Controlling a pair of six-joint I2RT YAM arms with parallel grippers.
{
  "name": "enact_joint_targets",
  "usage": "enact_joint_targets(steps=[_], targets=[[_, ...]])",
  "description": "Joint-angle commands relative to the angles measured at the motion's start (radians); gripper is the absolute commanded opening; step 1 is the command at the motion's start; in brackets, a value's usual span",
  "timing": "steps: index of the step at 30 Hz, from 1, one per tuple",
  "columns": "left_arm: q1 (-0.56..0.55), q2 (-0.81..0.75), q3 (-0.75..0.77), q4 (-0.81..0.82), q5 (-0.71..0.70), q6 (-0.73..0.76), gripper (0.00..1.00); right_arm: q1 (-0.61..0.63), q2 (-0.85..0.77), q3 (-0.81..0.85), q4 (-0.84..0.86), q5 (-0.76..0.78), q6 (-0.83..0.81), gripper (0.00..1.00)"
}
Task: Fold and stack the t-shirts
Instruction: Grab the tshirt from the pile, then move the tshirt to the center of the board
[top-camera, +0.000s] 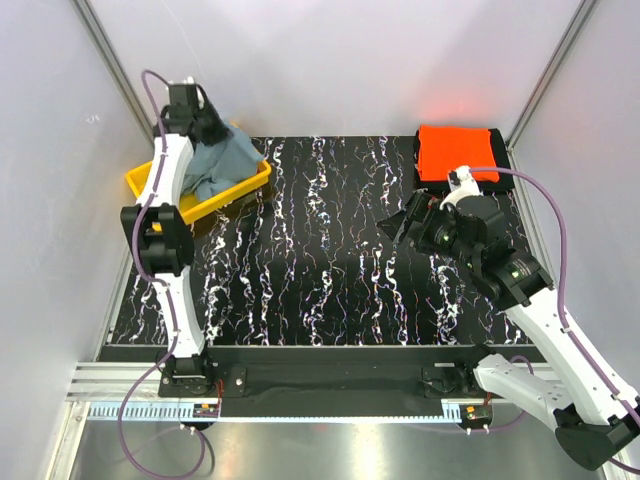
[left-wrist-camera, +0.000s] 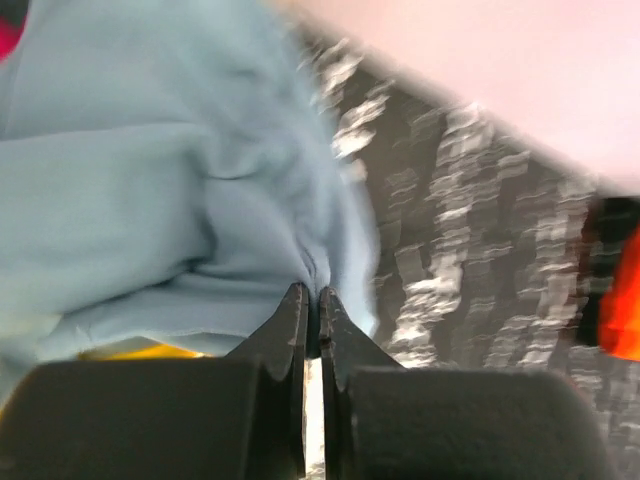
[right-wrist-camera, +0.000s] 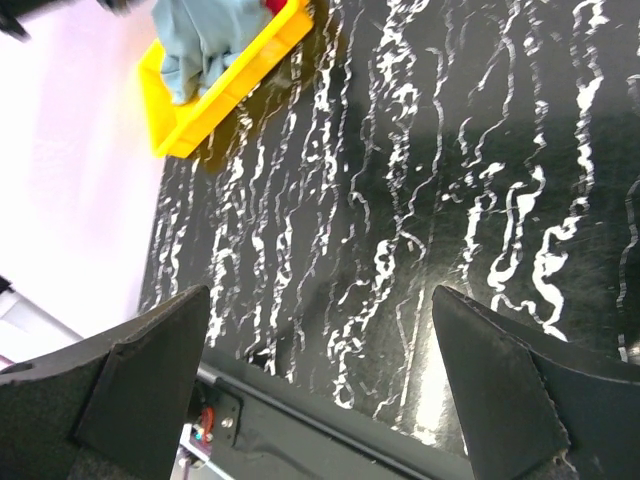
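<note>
Shows pick-up: left gripper (left-wrist-camera: 311, 293) clenched on grey-blue t-shirt (left-wrist-camera: 150, 180) in yellow bin (top-camera: 141, 184), right gripper (right-wrist-camera: 320, 296) spread empty; calls next for lifting it onto the table (top-camera: 330, 262).

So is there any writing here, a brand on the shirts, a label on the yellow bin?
No readable text in any view.
The grey-blue t-shirt, the orange t-shirt and the yellow bin show plain surfaces.
Fine marks on the pale strip along the near rail are too small to read.
</note>
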Motion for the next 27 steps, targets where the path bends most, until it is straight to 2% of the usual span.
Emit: enact_joint_targets(steps=[1,3,4,6,7,8,12,14,16,17,20,23,27], targets=[[-0.005,-0.152,0.199,0.114,0.179,-0.093,0.0,0.004,-0.017,0.022,0.046,-0.053,0.028,1.0],[-0.01,-0.213,0.206,0.198,0.305,-0.174,0.0,0.005,-0.038,0.008,0.049,-0.064,0.013,1.0],[-0.013,-0.239,0.172,0.334,0.351,-0.214,0.0,0.004,-0.046,0.004,0.05,-0.064,-0.001,1.0],[-0.02,-0.324,0.114,0.506,0.458,-0.384,0.0,0.004,-0.08,-0.003,0.047,-0.054,-0.011,1.0],[-0.02,-0.351,0.05,0.692,0.486,-0.449,0.0,0.004,-0.094,-0.004,0.047,-0.048,-0.011,1.0],[-0.022,-0.376,0.025,0.773,0.52,-0.554,0.0,0.004,-0.113,-0.004,0.047,-0.041,-0.009,1.0],[-0.094,-0.482,-0.03,0.965,0.589,-0.665,0.0,0.004,-0.138,-0.013,0.049,-0.011,0.015,1.0],[-0.129,-0.553,-0.059,0.979,0.615,-0.631,0.0,0.005,-0.14,-0.022,0.047,-0.016,0.026,1.0],[-0.178,-0.607,-0.113,0.903,0.597,-0.553,0.0,0.004,-0.14,-0.029,0.042,-0.027,0.045,1.0],[-0.191,-0.661,-0.136,0.869,0.563,-0.467,0.0,0.004,-0.138,-0.036,0.039,-0.033,0.052,1.0],[-0.212,-0.745,-0.251,0.796,0.517,-0.37,0.0,0.005,-0.138,-0.053,0.038,-0.047,0.078,1.0],[-0.217,-0.805,-0.391,0.778,0.518,-0.371,0.0,0.004,-0.143,-0.071,0.039,-0.047,0.088,1.0],[-0.301,-0.855,-0.634,0.811,0.531,-0.371,0.0,0.004,-0.135,-0.099,0.036,-0.007,0.103,1.0]])
